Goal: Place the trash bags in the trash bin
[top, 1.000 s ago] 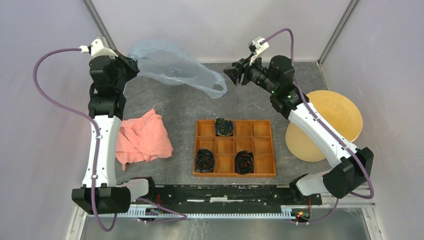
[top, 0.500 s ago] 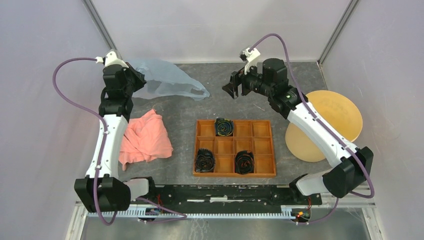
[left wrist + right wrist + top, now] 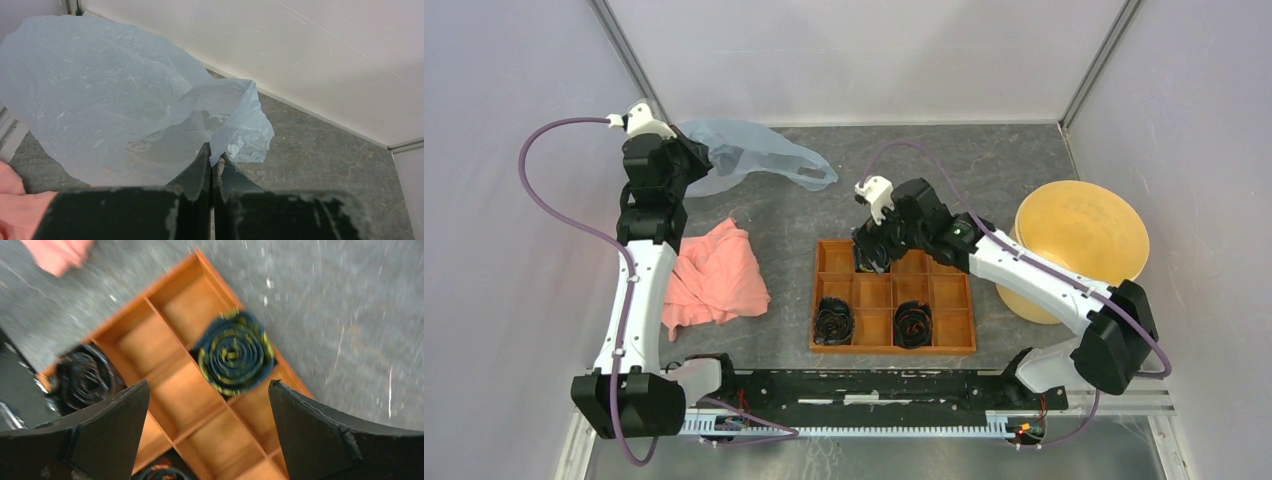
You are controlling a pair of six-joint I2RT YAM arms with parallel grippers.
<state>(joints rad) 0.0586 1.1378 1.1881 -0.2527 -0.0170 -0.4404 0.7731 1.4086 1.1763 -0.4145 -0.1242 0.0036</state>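
The pale blue trash bag (image 3: 759, 160) lies spread at the back left of the table. My left gripper (image 3: 702, 158) is shut on its edge. In the left wrist view the film (image 3: 110, 95) billows ahead of my closed left gripper (image 3: 214, 156). The yellow-tan trash bin (image 3: 1079, 240) stands upright at the right edge, its opening facing up. My right gripper (image 3: 871, 250) is open and empty above the back row of the orange tray (image 3: 969, 345). In the right wrist view it (image 3: 207, 390) hangs over the tray's compartments (image 3: 175, 320).
A salmon-pink cloth (image 3: 714, 280) lies left of the tray. The tray holds three rolled dark items, one blue-yellow roll (image 3: 234, 354) in the back row. Enclosure walls stand close at the back and both sides.
My right arm has swung from the back of the table forward and down over the orange tray. The bag has sunk and settled lower on the table. My left arm barely moved.
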